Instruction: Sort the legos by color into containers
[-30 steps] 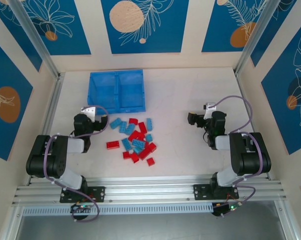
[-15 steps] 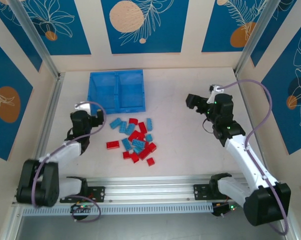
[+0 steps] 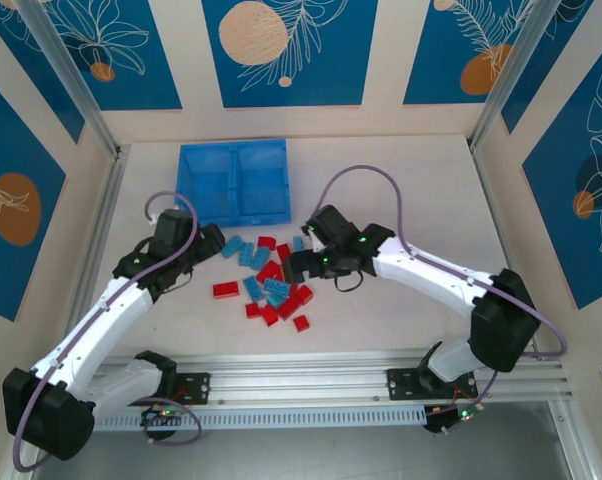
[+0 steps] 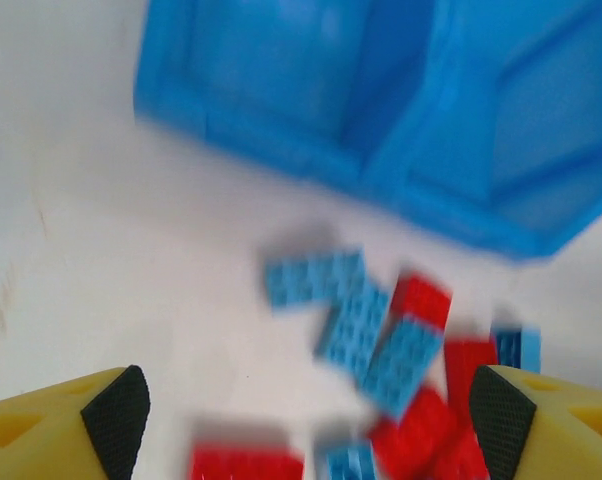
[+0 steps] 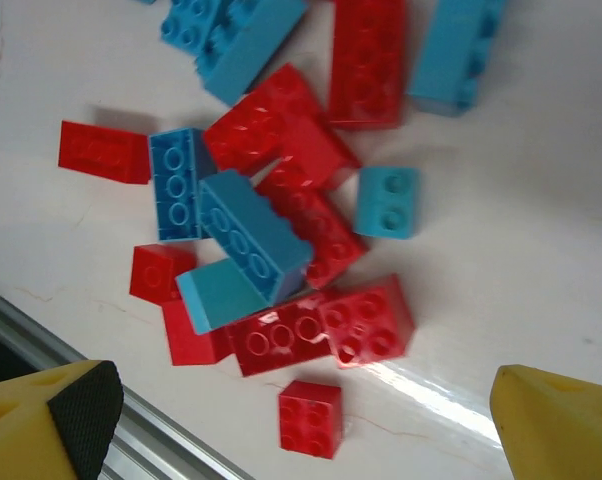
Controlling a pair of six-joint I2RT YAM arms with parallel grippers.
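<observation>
1. The small red and light-blue plastic lego bricks lay in one mixed heap on the white bench. Some were stacked on others, and one red brick sat apart at the heap's left edge.
2. The shallow blue plastic bin, its two compartments side by side, stood just beyond the heap toward the back wall. No brick was seen in either compartment.
3. The left pincer hovered at the heap's rear-left corner, its yellow, black-padded fingers spread wide with nothing between them.
4. The right pincer hung over the heap's right side, likewise spread wide and holding nothing.
5. Sorting appeared to be at its opening step, the reach for a first brick. The next move likely called for each pincer to drop onto a single loose brick at the heap's fringe, close on it, and carry it to that colour's compartment.
</observation>
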